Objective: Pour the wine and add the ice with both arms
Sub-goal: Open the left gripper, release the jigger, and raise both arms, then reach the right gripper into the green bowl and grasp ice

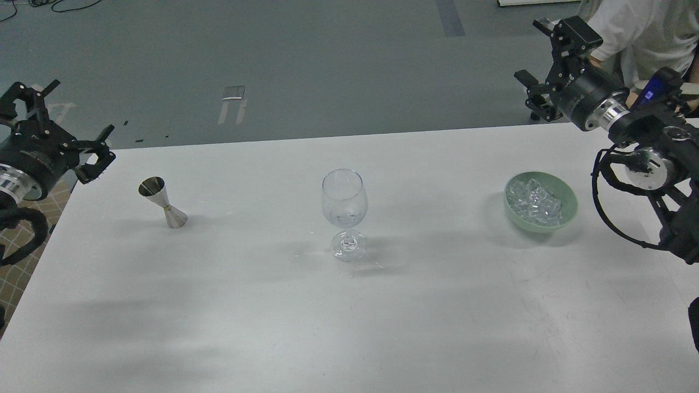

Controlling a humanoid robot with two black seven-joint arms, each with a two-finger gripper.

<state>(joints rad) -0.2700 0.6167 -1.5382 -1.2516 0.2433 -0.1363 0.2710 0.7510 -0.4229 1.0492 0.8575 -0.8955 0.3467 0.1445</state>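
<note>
Layout centres on one landmark: a clear stemmed wine glass (344, 210) standing upright near the middle of the white worktop (349, 327). To the left of the glass, well apart, stands a steel double-cone jigger (162, 202), tilted slightly, its open upper cup facing the camera. To the right of the glass, well apart, sits a pale green ceramic bowl (568, 210).

Placement appears deliberate: each vessel lies on the side of the arm likely to serve it, with the glass between as the common target.

Contents:
- Glass: appears empty or nearly so; no liquid level can be made out.
- Jigger: the wine is not visible; whether the cup holds any cannot be told.
- Bowl: holds the ice (534, 202), a heap of small clear cubes.

Left tool (68, 139) hovers above the worktop's left edge, left of the jigger, fingers spread wide, holding nothing. Right tool (546, 65) is raised beyond the far edge, behind the bowl, fingers likewise spread, holding nothing.

Judgement: pouring and icing are not yet begun. A person in a pale shirt (644, 27) stands behind the right arm.
</note>
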